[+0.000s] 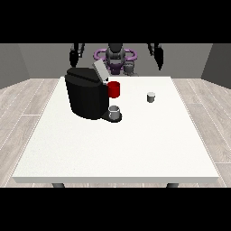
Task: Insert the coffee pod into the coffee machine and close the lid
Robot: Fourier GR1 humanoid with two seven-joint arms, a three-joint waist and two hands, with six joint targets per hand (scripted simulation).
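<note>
Coffee pod (151, 97) untouched on table (135, 144); both hands (74, 55) (158, 56) raised behind it, finger pose indiscernible.

The coffee machine (85, 97) was placed on the table (117, 149), below and ahead of the hand at the view's left (74, 55). Its lid (100, 71) was tilted up. A mug (115, 113) was set at its base, the pod holder just above. The pod (151, 97) was placed apart, ahead of the hand at the view's right (158, 56).
</note>
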